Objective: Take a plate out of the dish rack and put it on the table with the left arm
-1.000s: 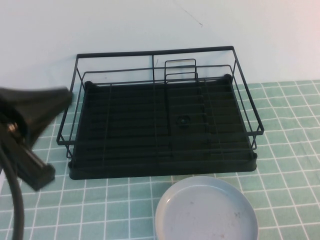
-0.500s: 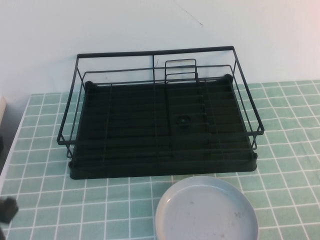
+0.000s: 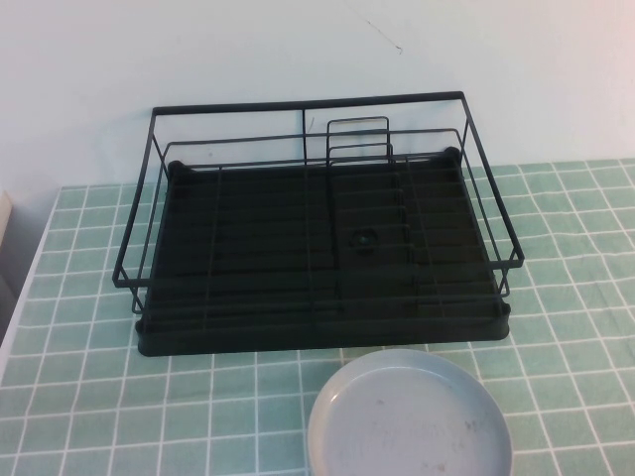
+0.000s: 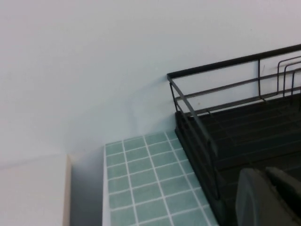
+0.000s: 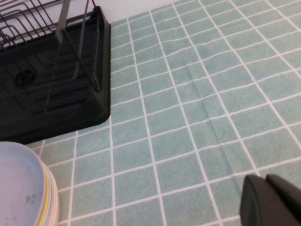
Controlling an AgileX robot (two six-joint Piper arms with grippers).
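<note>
High view: the dish rack (image 3: 317, 223) stood on the tabletop (image 3: 575, 288) against the white wall (image 3: 248, 50), its tray holding no dishes. The plate (image 3: 409, 416) lay flat on the tabletop just in front of the rack, near its front edge; neither claw showed in this view. Left wrist view: the left claw (image 4: 269, 197) hung in front of the rack, well back from it and the wall, its two dark fingers close together with nothing between them, so it read as clenched on nothing. Right wrist view: the right claw (image 5: 273, 203) hovered over bare tiles, well apart from the rack (image 5: 51, 75); fingers pressed together, holding nothing. The plate (image 5: 21, 188) lay off to its side, apparently stacked on other coloured rims.
</note>
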